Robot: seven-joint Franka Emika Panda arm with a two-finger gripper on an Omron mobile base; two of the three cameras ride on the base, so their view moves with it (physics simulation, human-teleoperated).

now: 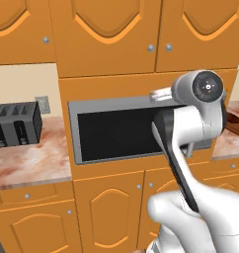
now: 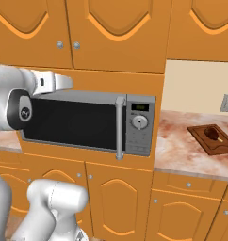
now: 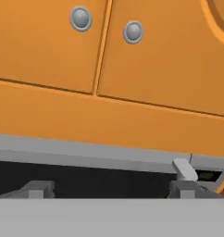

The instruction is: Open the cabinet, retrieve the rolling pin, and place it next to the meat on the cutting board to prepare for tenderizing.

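Observation:
The tall orange cabinet (image 1: 109, 54) hangs above the microwave with both doors shut, its two silver knobs (image 1: 150, 48) side by side at the seam. In the hand view the knobs (image 3: 80, 18) sit near the top, above my gripper (image 3: 109, 190). Its fingertips (image 3: 37, 190) stand wide apart, open and holding nothing, level with the microwave's top edge, below the doors. The dark cutting board (image 2: 200, 133) lies on the counter at the right in the right base view, with the small reddish-brown meat (image 2: 211, 132) on it. The rolling pin is out of view.
A steel microwave (image 2: 87, 123) with a black glass door and a vertical handle (image 2: 119, 127) sits under the cabinet. A black toaster (image 1: 15, 124) stands on the marble counter (image 1: 32, 163) at the left. Lower orange doors (image 1: 109, 212) run beneath.

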